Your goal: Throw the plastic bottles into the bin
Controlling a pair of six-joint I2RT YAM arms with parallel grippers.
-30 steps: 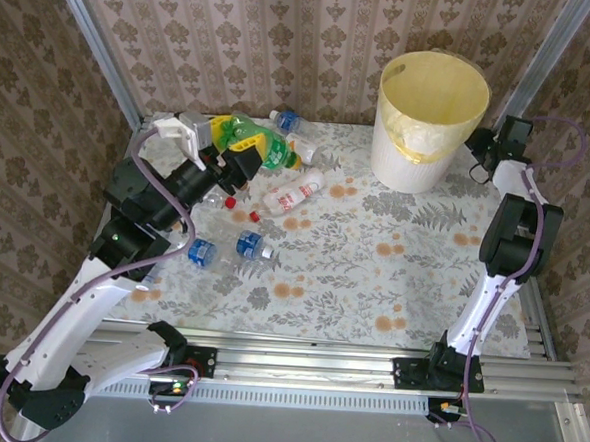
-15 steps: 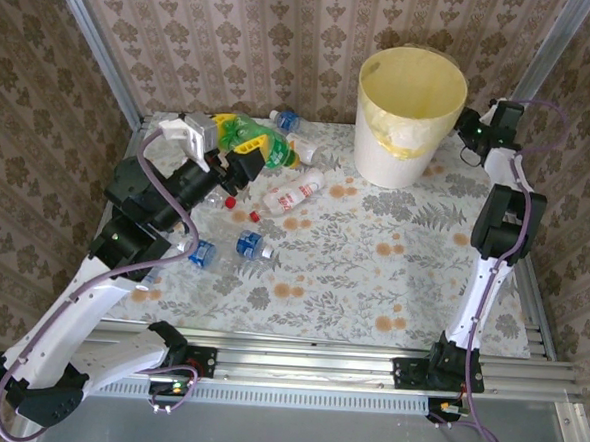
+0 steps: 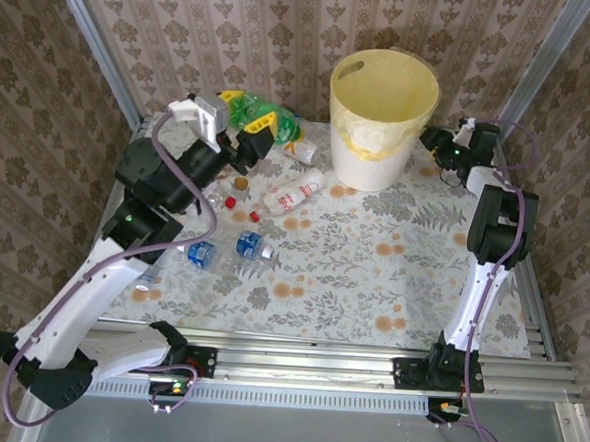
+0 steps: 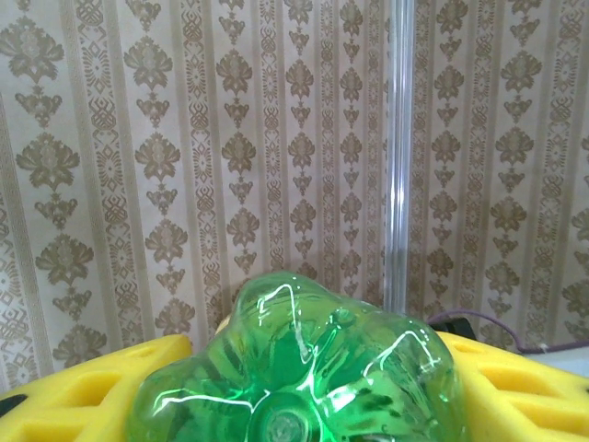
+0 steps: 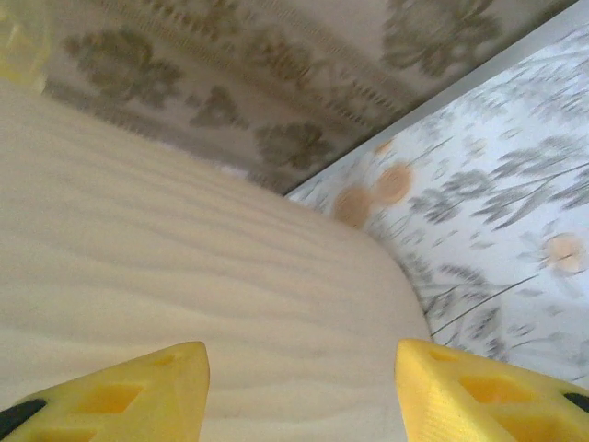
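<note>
Whereas a second ago the bin (image 3: pixel 352 76) stood near the table's far right corner, it now stands further left along the far edge, closer to the bottle pile. The right gripper (image 3: pixel 432 145) has followed it and sits low against its right wall. In the right wrist view the right gripper (image 5: pixel 300 368) has its jaws spread wide, with the pale bin (image 5: pixel 184 267) wall directly ahead of them; actual contact cannot be confirmed. The left gripper (image 3: pixel 253 128) has risen above the far left of the table (image 3: pixel 372 266), pinching the green bottle (image 3: pixel 244 105). The left wrist view shows that green bottle (image 4: pixel 294 368) base-on, clamped between the yellow fingers (image 4: pixel 83 391) of the left gripper (image 4: pixel 294 405).

The shift appears to shorten the carry, so a drop over the rim seems the next step; no bottle can be seen inside the bin.

A red-labelled bottle (image 3: pixel 295 193) and two blue-labelled bottles (image 3: pixel 201 253) (image 3: pixel 248 244) lie on the table near the left arm. Their label colours can be made out, but no brand or lettering is legible.
</note>
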